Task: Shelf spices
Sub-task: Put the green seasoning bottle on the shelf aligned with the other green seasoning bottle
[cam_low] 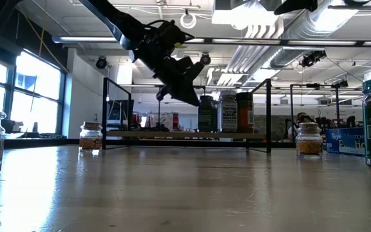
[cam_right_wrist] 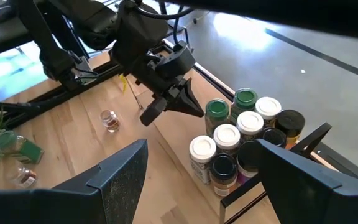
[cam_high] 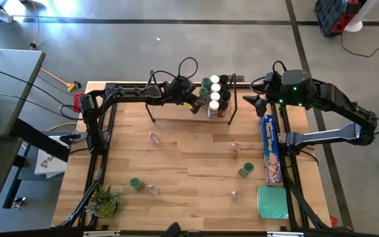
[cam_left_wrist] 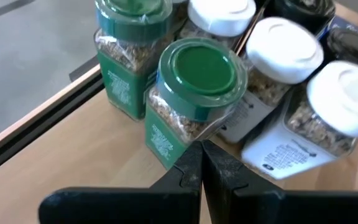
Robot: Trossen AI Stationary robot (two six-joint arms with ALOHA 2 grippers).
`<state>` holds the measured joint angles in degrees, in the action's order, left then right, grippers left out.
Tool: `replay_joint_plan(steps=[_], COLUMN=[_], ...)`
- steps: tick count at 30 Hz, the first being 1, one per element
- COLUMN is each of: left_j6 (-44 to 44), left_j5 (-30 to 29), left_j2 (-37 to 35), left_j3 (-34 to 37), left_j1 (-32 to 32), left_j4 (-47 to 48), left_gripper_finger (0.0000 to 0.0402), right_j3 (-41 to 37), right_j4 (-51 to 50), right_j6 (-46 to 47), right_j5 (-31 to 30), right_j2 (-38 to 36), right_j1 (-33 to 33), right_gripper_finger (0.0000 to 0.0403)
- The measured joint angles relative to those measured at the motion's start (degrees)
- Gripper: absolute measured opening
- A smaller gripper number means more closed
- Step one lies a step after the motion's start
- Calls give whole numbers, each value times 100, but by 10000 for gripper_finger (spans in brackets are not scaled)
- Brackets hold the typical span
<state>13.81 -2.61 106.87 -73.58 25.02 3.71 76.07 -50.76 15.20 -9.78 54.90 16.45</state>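
With the left claw (cam_left_wrist: 202,163) pressed together and empty just beside the green-lidded jar (cam_left_wrist: 194,93) standing among the spices (cam_high: 216,93) on the shelf (cam_high: 176,108), we should nudge it into line, while the right claw (cam_right_wrist: 201,171) waits spread apart nearby.

**A robotics lab in an open industrial hall**

Exposed ceiling ducts (cam_low: 301,29) and strip lights run overhead. A polished concrete floor (cam_high: 143,46) surrounds the wooden table (cam_high: 189,164), with yellow cables (cam_high: 61,79) at ten o'clock and a grey desk (cam_high: 5,85) at nine. Tall windows (cam_low: 18,90) light one wall.
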Motion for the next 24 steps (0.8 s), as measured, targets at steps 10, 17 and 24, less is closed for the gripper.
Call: replay_joint_plan(steps=[10, 17, 24], left_j6=[373, 1120, 1535], left_j5=[163, -230, 60], left_j2=[-79, 115, 400], left_j3=[0, 4, 1], left_j1=[-6, 4, -66], left_j4=[172, 248, -286], left_gripper_finger=[1, 0, 0], right_j3=[0, 0, 0], right_j4=[0, -2, -9], right_j6=[0, 141, 136], right_j5=[-108, -110, -119], right_j2=[0, 2, 2], right_j1=[0, 0, 0], right_gripper_finger=[286, 286, 286])
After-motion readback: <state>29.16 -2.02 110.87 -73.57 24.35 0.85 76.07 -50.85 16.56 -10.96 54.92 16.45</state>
